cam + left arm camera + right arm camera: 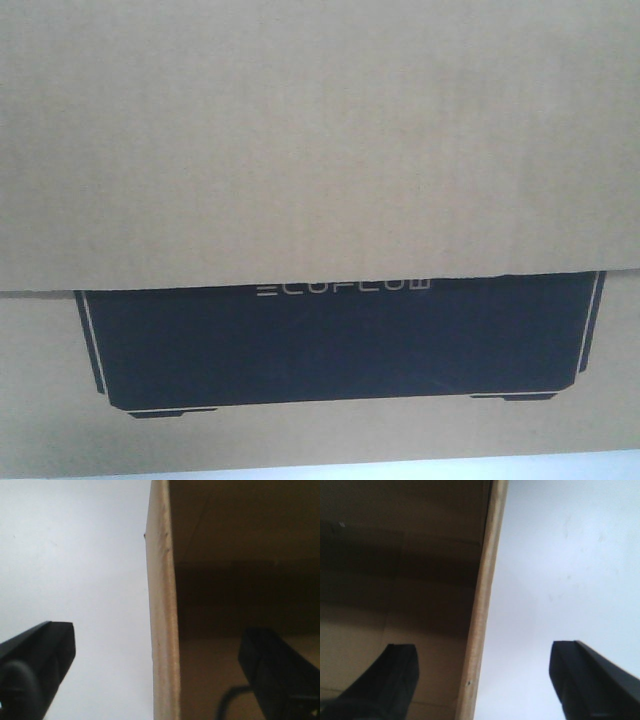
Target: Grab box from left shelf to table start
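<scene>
The brown cardboard box (320, 150) fills the front view, its black printed panel (340, 345) low on the face. Its left wall (162, 630) runs upright between the fingers of my left gripper (157, 647), which is open: one finger (45, 655) stands outside over the white table (75, 555), the other (270, 665) inside the box. My right gripper (484, 660) is open astride the right wall (482, 605), one finger (395, 680) inside, one (580, 675) outside over the table (560, 555). No finger touches the cardboard. The left shelf is out of view.
A thin pale strip of table (500, 468) shows under the box in the front view. The box blocks everything beyond it. The box interior (240, 595) looks dark.
</scene>
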`<control>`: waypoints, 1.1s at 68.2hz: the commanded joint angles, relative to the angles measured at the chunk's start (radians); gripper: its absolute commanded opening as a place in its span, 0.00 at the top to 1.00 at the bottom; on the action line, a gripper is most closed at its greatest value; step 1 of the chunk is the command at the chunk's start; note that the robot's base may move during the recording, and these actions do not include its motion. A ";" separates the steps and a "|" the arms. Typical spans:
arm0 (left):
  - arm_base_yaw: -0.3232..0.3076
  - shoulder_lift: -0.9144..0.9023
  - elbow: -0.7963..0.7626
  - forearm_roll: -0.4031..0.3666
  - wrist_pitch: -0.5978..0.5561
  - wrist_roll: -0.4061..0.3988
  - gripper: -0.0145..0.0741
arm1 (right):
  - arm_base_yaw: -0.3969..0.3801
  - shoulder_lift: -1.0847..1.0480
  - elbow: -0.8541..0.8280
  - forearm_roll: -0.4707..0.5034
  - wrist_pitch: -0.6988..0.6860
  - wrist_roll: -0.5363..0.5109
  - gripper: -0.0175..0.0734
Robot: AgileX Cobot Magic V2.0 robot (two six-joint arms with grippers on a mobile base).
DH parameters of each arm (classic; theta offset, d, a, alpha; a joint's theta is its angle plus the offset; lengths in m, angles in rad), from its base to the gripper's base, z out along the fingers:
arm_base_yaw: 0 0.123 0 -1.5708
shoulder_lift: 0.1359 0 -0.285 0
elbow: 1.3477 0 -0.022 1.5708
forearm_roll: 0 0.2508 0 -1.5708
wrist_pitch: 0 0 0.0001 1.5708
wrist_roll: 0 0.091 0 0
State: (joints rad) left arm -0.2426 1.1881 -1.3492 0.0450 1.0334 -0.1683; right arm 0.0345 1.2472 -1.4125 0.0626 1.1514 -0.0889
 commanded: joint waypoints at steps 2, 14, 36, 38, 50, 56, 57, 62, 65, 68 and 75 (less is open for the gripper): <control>-0.005 -0.105 -0.049 0.011 -0.058 0.007 0.21 | -0.006 -0.074 -0.069 -0.006 -0.034 -0.007 0.12; -0.005 -0.254 -0.040 0.043 -0.077 0.007 0.37 | -0.006 -0.198 -0.052 -0.006 -0.034 0.001 0.12; -0.005 -0.585 0.230 0.126 -0.194 0.009 0.89 | -0.006 -0.487 0.306 -0.007 -0.208 0.004 0.64; -0.005 -0.612 0.264 0.127 -0.211 0.009 0.93 | -0.006 -0.520 0.345 -0.007 -0.231 0.003 0.69; -0.005 -0.784 0.476 0.128 -0.309 0.009 0.95 | -0.006 -0.707 0.580 -0.007 -0.413 0.003 0.74; -0.005 -0.872 0.568 0.128 -0.354 0.009 0.95 | -0.006 -0.805 0.671 -0.007 -0.488 0.003 0.74; -0.005 -0.885 0.582 0.128 -0.364 0.009 0.95 | -0.006 -0.820 0.683 -0.007 -0.497 0.003 0.74; -0.005 -0.960 0.654 0.129 -0.422 0.009 0.95 | -0.006 -0.898 0.738 -0.007 -0.549 0.003 0.74; -0.005 -0.999 0.691 0.129 -0.464 0.009 0.95 | -0.006 -0.943 0.773 -0.007 -0.578 0.003 0.74; -0.005 -1.035 0.731 0.129 -0.501 0.009 0.95 | -0.006 -0.980 0.799 -0.007 -0.607 0.003 0.74; -0.005 -1.109 0.801 0.137 -0.581 0.009 0.95 | -0.006 -1.062 0.858 -0.007 -0.683 0.003 0.74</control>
State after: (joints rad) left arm -0.2426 0.1040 -0.5682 0.1653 0.6135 -0.1603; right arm 0.0345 0.2262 -0.5676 0.0618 0.6232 -0.0830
